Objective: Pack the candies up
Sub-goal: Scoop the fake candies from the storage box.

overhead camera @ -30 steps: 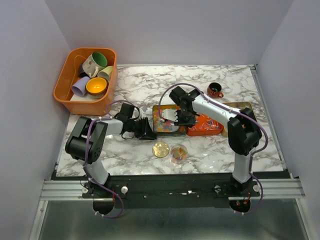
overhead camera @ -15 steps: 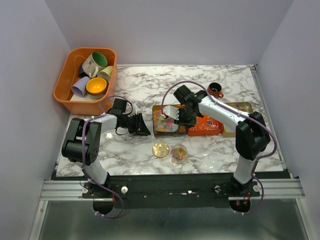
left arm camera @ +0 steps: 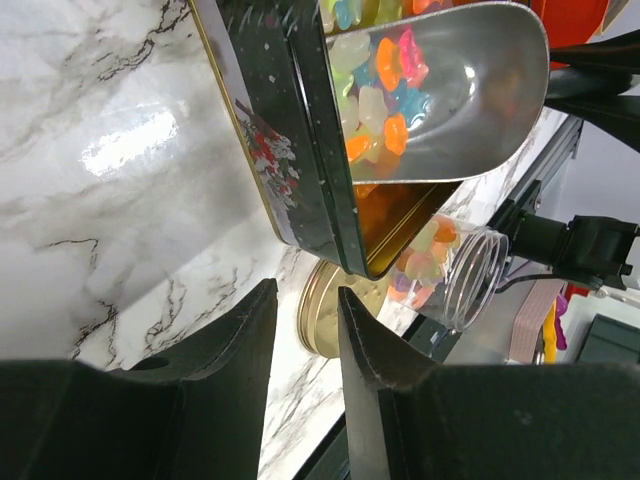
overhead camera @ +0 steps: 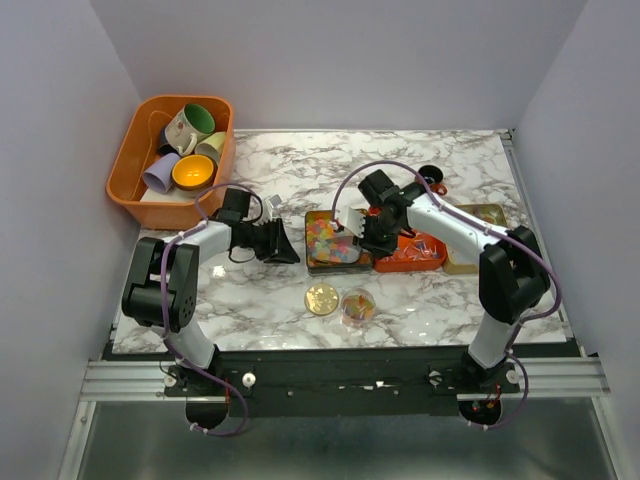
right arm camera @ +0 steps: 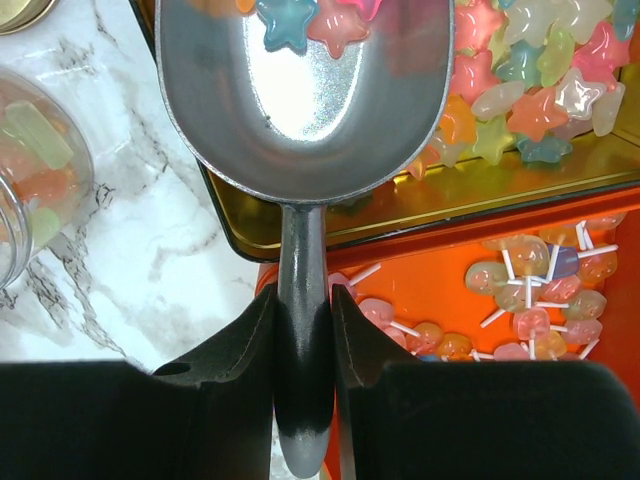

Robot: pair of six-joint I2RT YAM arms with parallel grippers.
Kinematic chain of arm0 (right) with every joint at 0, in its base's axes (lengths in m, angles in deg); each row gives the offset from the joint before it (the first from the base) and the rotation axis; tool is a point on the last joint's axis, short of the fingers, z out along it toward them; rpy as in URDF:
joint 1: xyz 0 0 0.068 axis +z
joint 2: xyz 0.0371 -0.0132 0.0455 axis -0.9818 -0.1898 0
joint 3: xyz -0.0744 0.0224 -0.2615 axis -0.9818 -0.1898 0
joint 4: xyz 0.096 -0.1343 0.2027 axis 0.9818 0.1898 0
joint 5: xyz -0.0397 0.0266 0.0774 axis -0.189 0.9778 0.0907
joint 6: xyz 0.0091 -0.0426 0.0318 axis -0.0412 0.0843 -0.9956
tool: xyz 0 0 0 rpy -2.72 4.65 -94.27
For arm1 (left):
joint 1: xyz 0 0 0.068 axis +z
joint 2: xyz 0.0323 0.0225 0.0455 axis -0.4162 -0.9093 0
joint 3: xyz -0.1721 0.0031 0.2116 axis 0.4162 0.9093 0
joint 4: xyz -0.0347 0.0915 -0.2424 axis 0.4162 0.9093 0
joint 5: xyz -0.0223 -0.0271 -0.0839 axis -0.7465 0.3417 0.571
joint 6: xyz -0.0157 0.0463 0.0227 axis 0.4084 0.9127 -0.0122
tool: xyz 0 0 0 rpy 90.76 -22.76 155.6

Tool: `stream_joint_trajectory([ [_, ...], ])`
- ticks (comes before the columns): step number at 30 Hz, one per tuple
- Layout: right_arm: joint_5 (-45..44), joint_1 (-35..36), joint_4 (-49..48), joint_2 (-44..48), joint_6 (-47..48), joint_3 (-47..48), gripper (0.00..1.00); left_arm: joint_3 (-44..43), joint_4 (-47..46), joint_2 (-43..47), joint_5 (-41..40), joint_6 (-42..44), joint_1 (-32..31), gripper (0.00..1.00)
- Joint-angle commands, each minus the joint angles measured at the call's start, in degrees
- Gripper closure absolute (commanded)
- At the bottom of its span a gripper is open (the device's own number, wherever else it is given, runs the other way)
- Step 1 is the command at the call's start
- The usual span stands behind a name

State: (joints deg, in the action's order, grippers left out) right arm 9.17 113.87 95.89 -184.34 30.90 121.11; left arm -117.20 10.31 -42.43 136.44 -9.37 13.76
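— Right gripper [right arm camera: 303, 310] clamped on scoop [right arm camera: 300, 90] handle; few candies [right arm camera: 285, 18] in its bowl, most in tin [right arm camera: 470, 200]. Left gripper [left arm camera: 305, 300] parted, empty, beside tin.
— Risk: tilt en route to jar [right arm camera: 30, 170]; candies likely roll off, scatter on marble [right arm camera: 130, 250].

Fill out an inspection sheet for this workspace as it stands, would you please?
Surface: marble table, glossy.
Job's things: candies fill the dark tin; some in the metal scoop; clear jar partly filled, gold disc beside it.
Clutter: orange bin of mugs; lollipop tray; small dark cup.
Grippers: left gripper open, empty; right gripper shut on the scoop's handle.
Cables: purple cables loop over both arms.
Surroundings: grey walls; metal rail and dark floor at the table's front.
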Motion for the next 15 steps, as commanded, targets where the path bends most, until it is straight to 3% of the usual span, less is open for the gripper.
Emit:
stream_joint_trajectory([
  [1, 5.2, 0.2, 3.2, -1.8, 0.1, 2.3, 0.82, -1.1, -0.1, -0.9, 1.7, 0.1, 0.4, 0.6],
  [4, 6.5, 0.1, 5.5, -2.5, 0.5, 3.6, 0.7, -1.1, -0.6, -1.2, 1.8, -0.6, 0.4, 0.6],
  [11, 6.6, 0.1, 9.6, -6.5, 0.3, 6.0, 0.66, -1.1, -0.9, -1.9, 1.6, -1.1, 0.4, 0.6],
  [14, 6.7, 0.1, 10.9, -7.9, -0.2, 6.9, 0.68, -1.4, -1.1, -2.5, 1.5, -1.3, 0.4, 0.6],
  [15, 7.0, 0.1, 11.2, -8.4, -0.2, 7.1, 0.88, -1.6, -1.1, -2.6, 1.6, -1.3, 0.4, 0.6],
])
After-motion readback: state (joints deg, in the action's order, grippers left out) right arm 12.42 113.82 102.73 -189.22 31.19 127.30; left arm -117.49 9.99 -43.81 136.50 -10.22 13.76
